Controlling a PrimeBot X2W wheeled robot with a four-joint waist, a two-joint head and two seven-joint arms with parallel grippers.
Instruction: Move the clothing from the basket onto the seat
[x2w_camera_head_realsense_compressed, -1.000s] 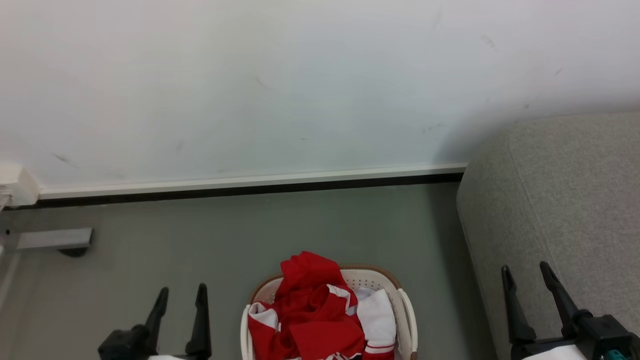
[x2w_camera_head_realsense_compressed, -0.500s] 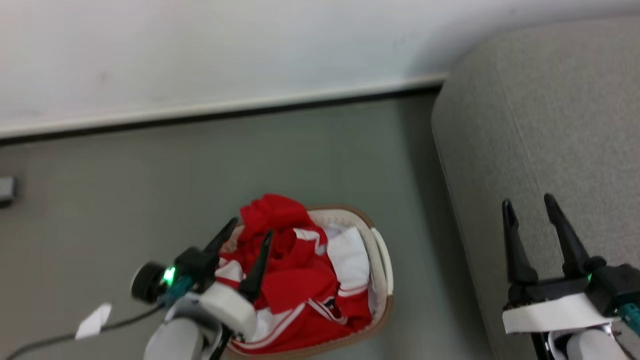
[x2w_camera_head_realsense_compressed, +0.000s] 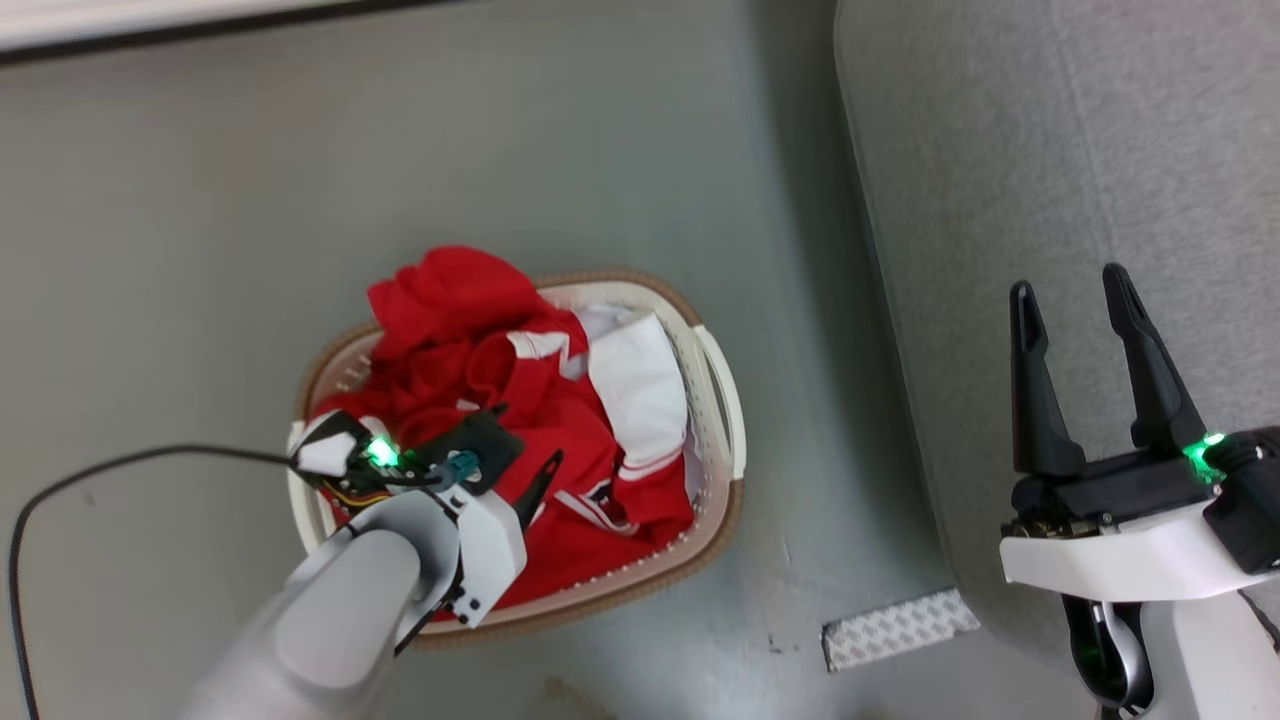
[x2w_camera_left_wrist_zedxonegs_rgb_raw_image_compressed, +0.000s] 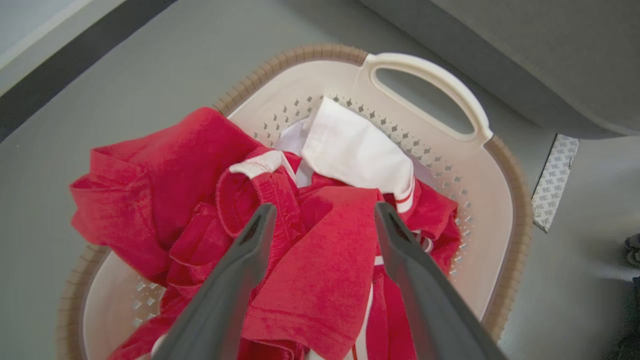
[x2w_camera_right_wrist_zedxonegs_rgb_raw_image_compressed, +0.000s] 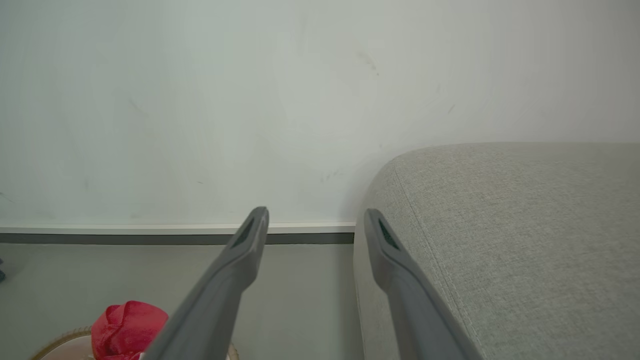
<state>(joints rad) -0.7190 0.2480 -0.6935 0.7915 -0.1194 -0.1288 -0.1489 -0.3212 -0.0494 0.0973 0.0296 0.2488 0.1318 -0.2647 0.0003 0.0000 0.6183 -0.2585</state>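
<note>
**Left hand open over basket; no garment lifted**

Position. The clothing lies heaped in the basket, with one red fold draped over its far rim. The basket stands on the floor. The seat is to the basket's right, near but apart, with a strip of floor between them. No garment is on the seat.

Hands. The left hand is over the basket's middle. Its fingers are spread wide and straddle a raised red fold next to a white panel. It grips nothing, and I cannot tell whether the tips touch the fabric. The right hand hangs over the seat, well to the right of the basket, also spread and empty.

Judgement. The step in hand appears to be the first pick, so the task is at its beginning.

Risks.
- The garments are tangled. Closing on this fold could raise several at once, and a trailing piece might catch the basket's rim or drop to the floor short of the seat.
- The basket looks light. Snagged cloth, or a finger driven into its perforated wall, could tilt or drag it.
- A shallow pinch on a loose fold may slip during the carry.
- A black cable loops over the floor to the left of the basket and runs to the left wrist. It could foul the rim as the arm swings.
</note>
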